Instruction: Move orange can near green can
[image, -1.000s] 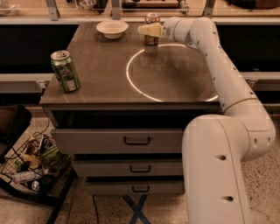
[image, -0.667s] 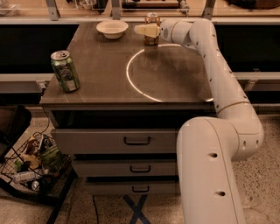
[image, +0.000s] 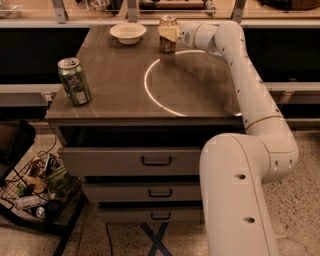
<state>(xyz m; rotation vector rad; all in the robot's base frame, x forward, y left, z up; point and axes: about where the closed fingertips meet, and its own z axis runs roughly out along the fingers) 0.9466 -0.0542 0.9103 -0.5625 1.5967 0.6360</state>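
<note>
The orange can (image: 167, 46) stands upright at the far edge of the brown table (image: 115, 85), right of the middle. My gripper (image: 169, 33) reaches in from the right at the can's upper body and covers part of it. The green can (image: 74, 81) stands upright near the table's front left corner, far from the orange can. My white arm (image: 240, 75) arcs over the right side of the table.
A white bowl (image: 128, 33) sits at the far edge, just left of the orange can. A bright ring (image: 150, 92) marks the table's middle. Drawers (image: 130, 161) are below the top. A wire basket of clutter (image: 37, 192) stands on the floor at left.
My gripper has moved a little to the left, onto the orange can. The orange can has shifted slightly left; the green can stands where it was.
</note>
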